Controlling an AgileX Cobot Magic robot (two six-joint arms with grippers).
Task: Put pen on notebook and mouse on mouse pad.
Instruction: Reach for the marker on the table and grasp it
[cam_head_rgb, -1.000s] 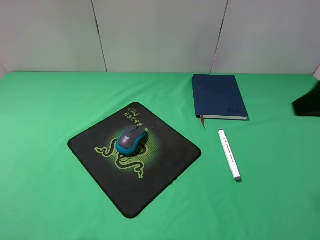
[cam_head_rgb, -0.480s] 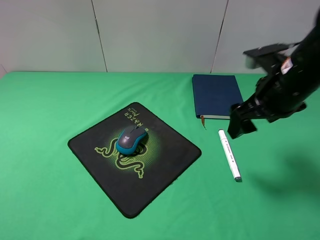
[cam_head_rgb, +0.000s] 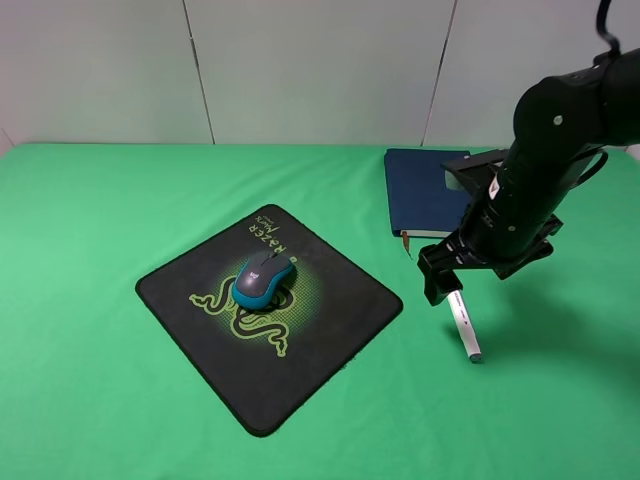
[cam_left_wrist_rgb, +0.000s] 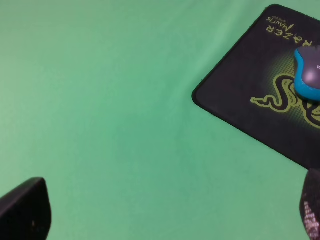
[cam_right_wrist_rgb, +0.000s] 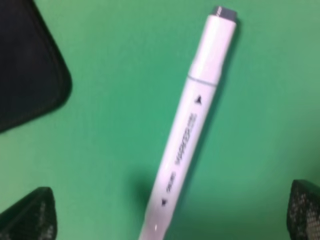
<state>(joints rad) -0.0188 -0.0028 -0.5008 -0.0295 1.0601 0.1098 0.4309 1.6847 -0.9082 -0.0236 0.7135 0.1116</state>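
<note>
The pen (cam_right_wrist_rgb: 185, 145) lies flat on the green surface (cam_head_rgb: 100, 200), just near of the notebook (cam_head_rgb: 425, 190) and right of the pad (cam_head_rgb: 330, 330), where the mouse (cam_head_rgb: 263, 279) already sits. The right gripper (cam_head_rgb: 443, 285) hangs low over the pen's far half, its jaws apart on either side of the barrel and not touching it. The pen is probably light and stiff, with a smooth round plastic body, so it may roll or slip. I judge the best hold is across the barrel at the printed middle. The left gripper (cam_left_wrist_rgb: 167, 210) has its jaws apart over bare surface left of the pad.
</note>
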